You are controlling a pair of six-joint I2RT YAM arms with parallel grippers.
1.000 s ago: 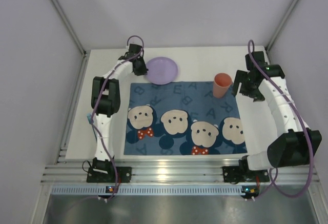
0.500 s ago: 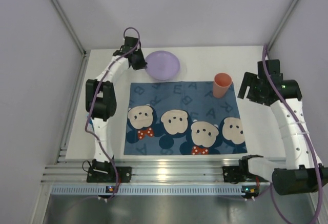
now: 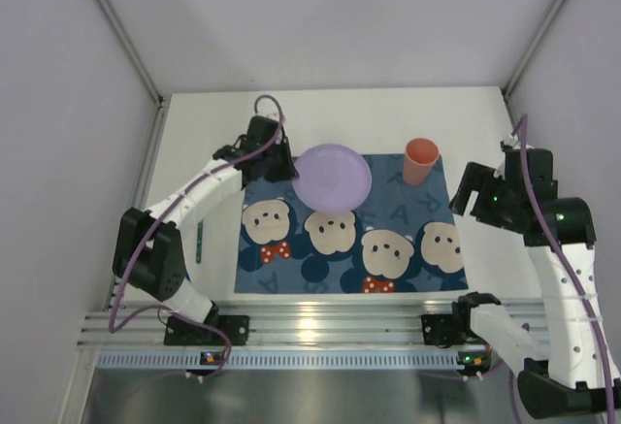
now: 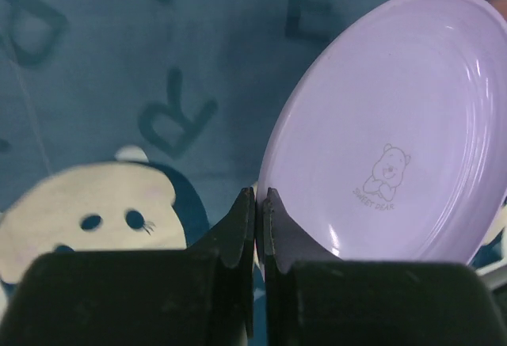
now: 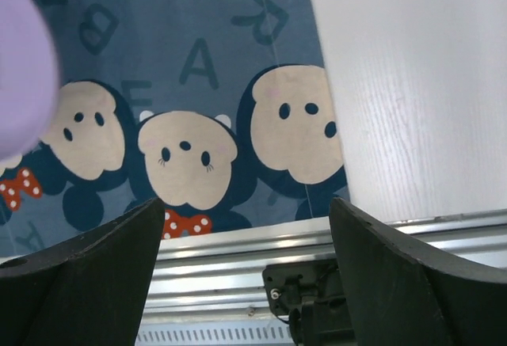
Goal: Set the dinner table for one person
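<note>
round purple plastic plate (image 3: 333,177) at left gripper (image 3: 284,169) tips, over blue cartoon-mouse fabric placemat (image 3: 408,212) on white rectangular tabletop (image 3: 388,114). orange plastic cup (image 3: 420,160) ahead-left of right gripper (image 3: 469,191).

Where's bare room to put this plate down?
The placemat is bare across its mouse faces, from near rail to held plate. White table behind it is bare too. Crowded: its far right corner, by the orange cup.

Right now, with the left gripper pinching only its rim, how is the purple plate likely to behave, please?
The purple plate looks like thin, glossy plastic, so it is probably light and stiff, not fragile. The left gripper grips just its edge, so it may pivot or slip in that pinch while held over the placemat.
</note>
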